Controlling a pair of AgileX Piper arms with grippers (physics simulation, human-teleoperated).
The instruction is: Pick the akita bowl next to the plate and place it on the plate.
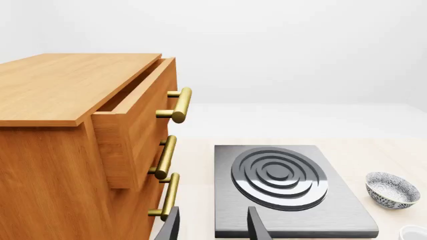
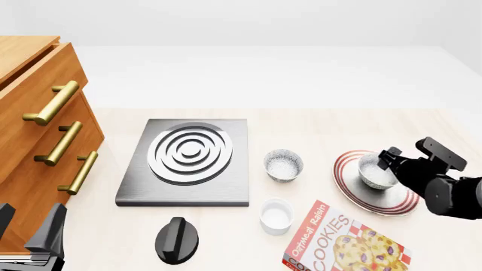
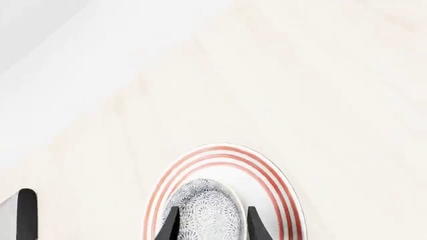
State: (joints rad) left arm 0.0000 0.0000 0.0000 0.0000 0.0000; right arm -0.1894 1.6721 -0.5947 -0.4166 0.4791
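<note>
Bright, even, diffuse light in all views; no clear source; shadows faint and soft, thin dark edge under stove plate and drawers; pale table nearly washed out into white backdrop; no glare; renders sharp throughout, no blur, no edge distortion visible.

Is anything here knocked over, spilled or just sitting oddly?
Nothing is spilled or broken. The one thing that stands out is the cabinet's top drawer, which is pulled partly open. Everything else sits upright: one akita bowl on the plate at the right gripper, the other speckled bowl beside the stove plate.
</note>
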